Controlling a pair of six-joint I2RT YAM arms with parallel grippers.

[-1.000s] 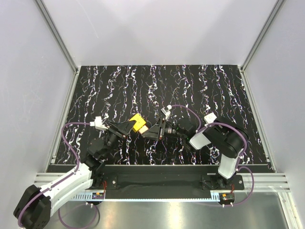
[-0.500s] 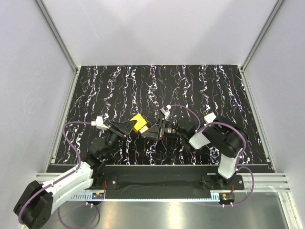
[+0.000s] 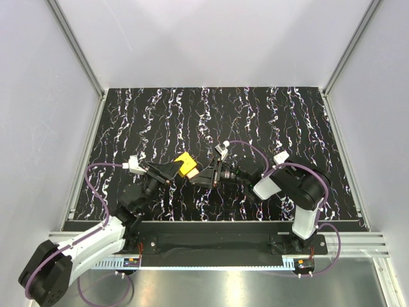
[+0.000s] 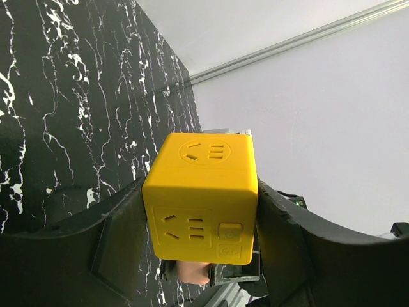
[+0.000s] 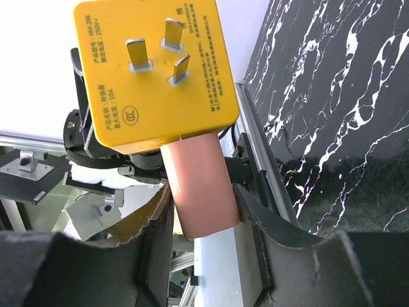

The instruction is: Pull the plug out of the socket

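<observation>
The socket is a bright yellow cube held up off the black table. My left gripper is shut on it, and in the left wrist view the cube sits clamped between both fingers. A pink cylindrical plug sticks out of the cube's side and is still seated in it. My right gripper is shut on the plug, with a finger on each side. The right wrist view shows the cube's face with three metal prongs. The plug's end shows under the cube in the left wrist view.
The black marbled mat covers the table. White walls with aluminium rails close in the left, right and back. Purple cables loop beside both arms. The two grippers meet nose to nose at the mat's near centre.
The right arm has stayed in place. The cube and the left gripper hold the same place.
</observation>
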